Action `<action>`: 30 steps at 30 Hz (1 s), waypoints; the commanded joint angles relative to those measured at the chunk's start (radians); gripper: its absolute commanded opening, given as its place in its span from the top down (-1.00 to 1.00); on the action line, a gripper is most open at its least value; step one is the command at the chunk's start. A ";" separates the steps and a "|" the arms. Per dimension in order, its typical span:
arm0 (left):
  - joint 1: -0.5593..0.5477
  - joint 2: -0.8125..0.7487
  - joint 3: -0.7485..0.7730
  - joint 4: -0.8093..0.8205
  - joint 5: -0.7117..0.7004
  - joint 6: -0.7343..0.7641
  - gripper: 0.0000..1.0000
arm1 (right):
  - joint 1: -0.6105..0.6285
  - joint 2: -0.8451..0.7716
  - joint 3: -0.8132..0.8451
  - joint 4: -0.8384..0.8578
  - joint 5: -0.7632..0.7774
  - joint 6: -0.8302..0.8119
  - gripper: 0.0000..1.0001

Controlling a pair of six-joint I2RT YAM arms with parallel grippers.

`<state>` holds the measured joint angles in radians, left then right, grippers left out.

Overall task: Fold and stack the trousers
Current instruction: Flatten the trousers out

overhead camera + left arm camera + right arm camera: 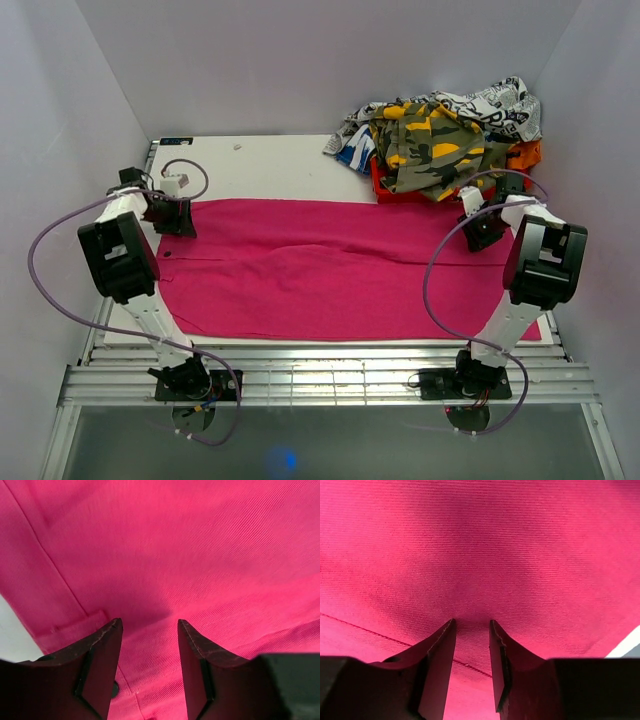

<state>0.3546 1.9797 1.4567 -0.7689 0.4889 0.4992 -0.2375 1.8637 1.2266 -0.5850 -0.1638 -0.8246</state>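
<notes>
Hot-pink trousers [330, 265] lie flat, lengthwise across the white table [270, 160], covering most of its width. The left gripper [150, 622] sits low over the far-left corner near the waistband seam, jaws clearly apart and empty. The right gripper [472, 621] sits at the far-right edge, jaws narrowly parted and empty. This placement at opposite far corners probably prepares a fold toward the near edge. A heap of camouflage and printed garments [440, 135] fills the far-right corner; plain white walls enclose the cell.
</notes>
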 commanded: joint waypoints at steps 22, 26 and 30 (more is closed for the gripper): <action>0.199 -0.245 0.025 -0.264 0.152 0.366 -0.58 | -0.269 -0.234 0.075 -0.369 -0.178 -0.407 -0.82; 0.199 -0.131 0.184 -0.253 0.229 0.254 -0.96 | -0.269 -0.085 0.293 -0.369 -0.183 -0.375 -0.83; 0.210 -0.044 0.296 -0.205 0.295 0.162 -0.91 | -0.269 0.090 0.462 -0.380 -0.218 -0.318 -0.97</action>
<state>0.5529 1.8786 1.7134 -0.9905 0.6724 0.7441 -0.5034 1.8610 1.6009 -0.8997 -0.3222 -1.1652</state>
